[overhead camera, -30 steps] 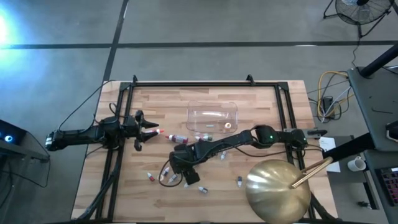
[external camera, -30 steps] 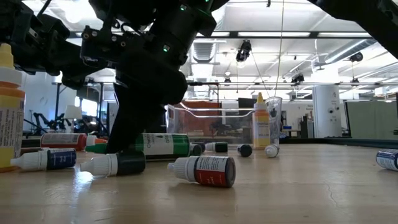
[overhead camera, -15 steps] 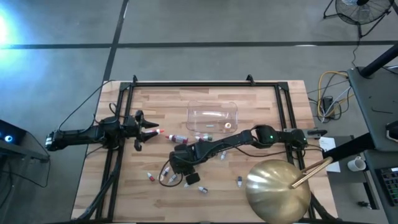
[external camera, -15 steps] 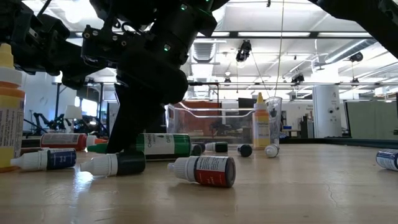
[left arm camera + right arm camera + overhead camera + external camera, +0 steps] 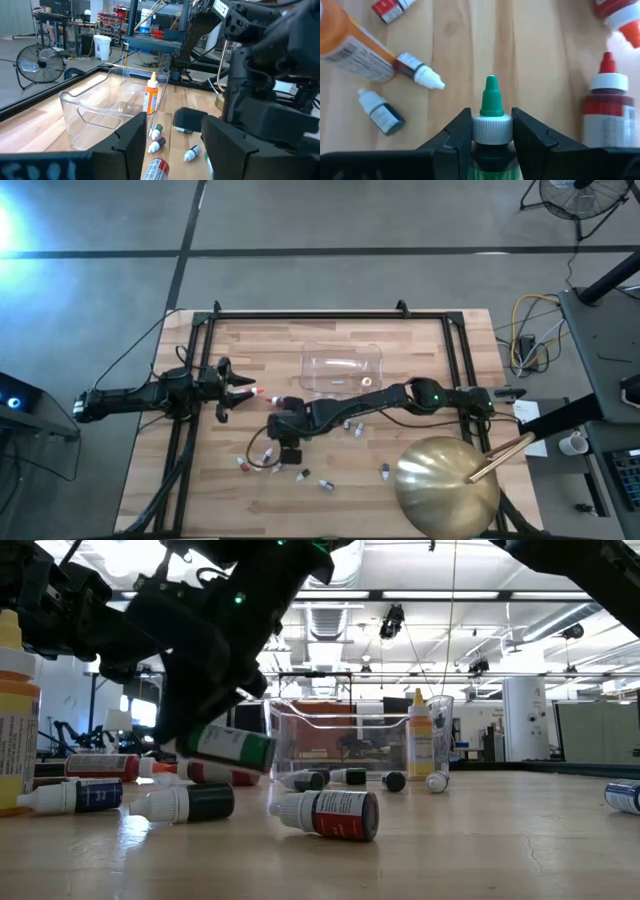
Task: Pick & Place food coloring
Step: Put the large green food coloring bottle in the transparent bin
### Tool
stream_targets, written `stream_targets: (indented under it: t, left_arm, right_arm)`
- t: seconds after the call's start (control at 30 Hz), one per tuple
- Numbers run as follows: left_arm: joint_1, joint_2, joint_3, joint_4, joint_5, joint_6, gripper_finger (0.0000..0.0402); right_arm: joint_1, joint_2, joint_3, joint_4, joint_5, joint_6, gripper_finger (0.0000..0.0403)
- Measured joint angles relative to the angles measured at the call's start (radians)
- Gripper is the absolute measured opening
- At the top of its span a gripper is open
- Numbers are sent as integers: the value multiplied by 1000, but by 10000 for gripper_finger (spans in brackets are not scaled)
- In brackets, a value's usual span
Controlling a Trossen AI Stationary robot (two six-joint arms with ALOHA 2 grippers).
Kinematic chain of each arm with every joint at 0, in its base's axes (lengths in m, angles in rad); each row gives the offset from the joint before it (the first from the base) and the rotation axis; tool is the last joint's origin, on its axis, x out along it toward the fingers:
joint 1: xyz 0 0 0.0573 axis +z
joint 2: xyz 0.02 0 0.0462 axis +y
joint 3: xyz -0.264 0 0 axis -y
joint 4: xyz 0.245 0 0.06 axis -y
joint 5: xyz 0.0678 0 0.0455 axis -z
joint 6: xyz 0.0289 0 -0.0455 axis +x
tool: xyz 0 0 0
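Note:
Several tiny dropper bottles lie scattered on the wooden table point(image 5: 420, 340), on their sides in the low view, such as a red-labelled one point(image 5: 328, 814). My right gripper point(image 5: 288, 442) reaches far toward the table's left and is shut on a green-capped bottle point(image 5: 228, 748), which hangs tilted above the table. My left gripper point(image 5: 232, 389) waits open near the left edge. A red-capped bottle point(image 5: 156, 170) lies on the table well below its raised fingers. My right gripper pinches the green-capped bottle between its two fingers at the neck, on the white collar point(image 5: 491, 125). The bottle lies across the fingers, with its green tip point(image 5: 491, 95) sticking out to one side of them. It is lifted clear of the table and tilted.
A clear plastic tub point(image 5: 343, 367) sits toward the far middle with an orange bottle point(image 5: 151, 96) upright in it. A big gold dome point(image 5: 447, 485) fills the near right corner. More bottles point(image 5: 417, 71) lie under and around the right gripper. A black frame point(image 5: 330, 314) rims the table.
My right gripper has risen and drifted toward the table's left and far side. The green-capped bottle, which was on the table among the others, is now lifted clear and tilted in its hold.

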Motion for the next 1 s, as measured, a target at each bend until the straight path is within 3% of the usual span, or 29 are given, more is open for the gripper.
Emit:
stream_targets:
  t: [0.13, 0.3, 0.47, 0.67, 0.8, 1.0]
  left_arm:
    - [0, 0, 0, 0, 0, 0, 163]
    - [0, 0, 0, 0, 0, 0, 163]
    - [0, 0, 0, 0, 0, 0, 163]
    - [0, 0, 0, 0, 0, 0, 163]
    - [0, 0, 0, 0, 0, 0, 163]
    - [0, 0, 0, 0, 0, 0, 163]
  right_arm:
    - [5, -12, -30, 58, 87, 25, 109]
    - [-6, -21, -52, 95, 200, 183, 117]
    - [-9, -72, -99, 318, 300, 347, 112]
    - [53, -98, -170, 367, 622, 494, 113]
    - [109, -139, -227, 371, 766, 615, 121]
    - [140, -209, -408, 319, 1000, 1003, 116]
